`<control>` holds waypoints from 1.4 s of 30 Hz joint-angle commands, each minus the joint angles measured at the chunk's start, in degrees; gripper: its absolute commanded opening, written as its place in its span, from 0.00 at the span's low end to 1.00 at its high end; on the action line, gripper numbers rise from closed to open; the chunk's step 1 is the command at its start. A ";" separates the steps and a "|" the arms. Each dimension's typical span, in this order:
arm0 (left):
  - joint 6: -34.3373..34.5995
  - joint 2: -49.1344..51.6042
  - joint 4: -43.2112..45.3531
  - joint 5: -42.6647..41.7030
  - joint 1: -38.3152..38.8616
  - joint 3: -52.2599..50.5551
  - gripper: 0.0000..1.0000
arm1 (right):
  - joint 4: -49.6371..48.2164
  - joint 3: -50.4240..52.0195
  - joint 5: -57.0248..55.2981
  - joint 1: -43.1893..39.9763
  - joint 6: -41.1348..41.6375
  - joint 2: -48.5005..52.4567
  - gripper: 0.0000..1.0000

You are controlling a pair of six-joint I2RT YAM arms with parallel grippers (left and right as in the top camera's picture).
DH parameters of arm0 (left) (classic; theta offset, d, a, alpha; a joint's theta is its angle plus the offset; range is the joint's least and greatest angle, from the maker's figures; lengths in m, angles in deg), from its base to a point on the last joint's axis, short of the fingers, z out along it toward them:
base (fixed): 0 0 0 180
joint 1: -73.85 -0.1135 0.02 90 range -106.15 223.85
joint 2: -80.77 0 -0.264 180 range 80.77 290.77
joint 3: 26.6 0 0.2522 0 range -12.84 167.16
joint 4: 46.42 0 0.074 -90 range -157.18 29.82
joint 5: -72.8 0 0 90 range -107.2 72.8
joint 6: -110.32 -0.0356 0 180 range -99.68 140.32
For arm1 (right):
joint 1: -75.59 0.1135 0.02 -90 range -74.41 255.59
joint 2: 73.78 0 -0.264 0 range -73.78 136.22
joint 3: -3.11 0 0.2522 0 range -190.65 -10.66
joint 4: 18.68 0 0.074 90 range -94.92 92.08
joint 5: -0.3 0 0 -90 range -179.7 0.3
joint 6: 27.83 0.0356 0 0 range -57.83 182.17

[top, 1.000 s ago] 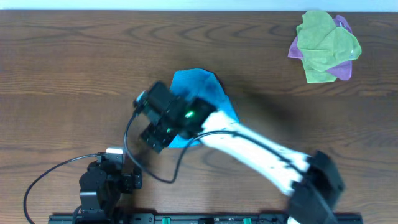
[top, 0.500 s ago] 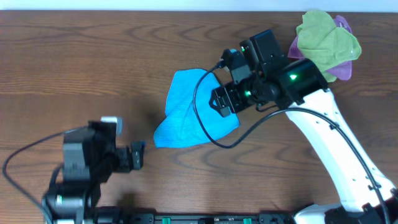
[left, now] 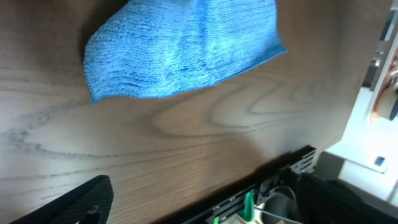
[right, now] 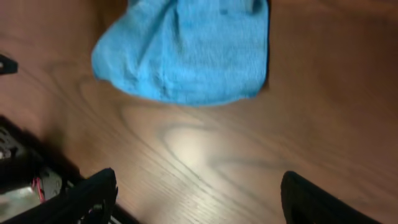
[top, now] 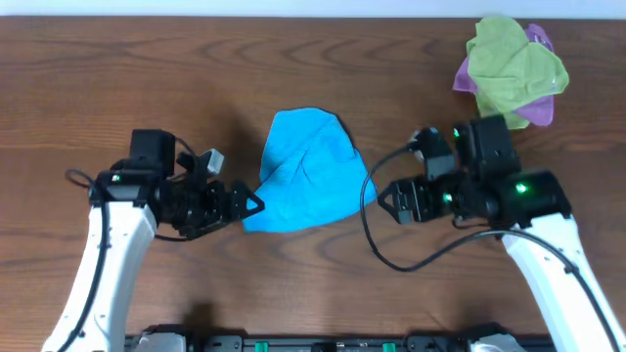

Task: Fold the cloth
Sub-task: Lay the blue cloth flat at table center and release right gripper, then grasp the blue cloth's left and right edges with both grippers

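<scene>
Blue cloth [top: 308,171] mid-table, rumpled, near edge lying free on the wood. L gripper [top: 252,203] just off its left corner, R gripper [top: 384,200] just off its right edge. Both claws spread wide, empty; flanking prob. to take opposite edges. Table [top: 117,88] open all round; green/purple cloth pile [top: 514,68] well apart, far corner.

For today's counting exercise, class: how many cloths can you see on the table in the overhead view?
3. The blue cloth lies in the middle; the green cloth sits at the far right, on the purple cloth. More could hide beneath.
</scene>
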 commanded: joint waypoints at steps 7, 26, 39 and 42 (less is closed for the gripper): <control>20.96 0.74 3.82 15.47 -0.17 -0.66 0.95 | -18.34 14.91 8.57 -2.01 11.58 -0.42 0.85; 41.83 -0.31 27.41 12.98 2.99 -20.11 0.95 | -31.63 19.08 10.45 -1.99 15.69 14.56 0.80; 53.64 -0.17 45.13 17.20 9.51 -28.28 0.95 | -33.29 19.08 10.40 -1.95 17.35 15.23 0.75; 54.10 -0.17 46.93 18.64 10.14 -28.65 0.95 | -33.29 19.08 10.38 -1.95 17.35 15.34 0.75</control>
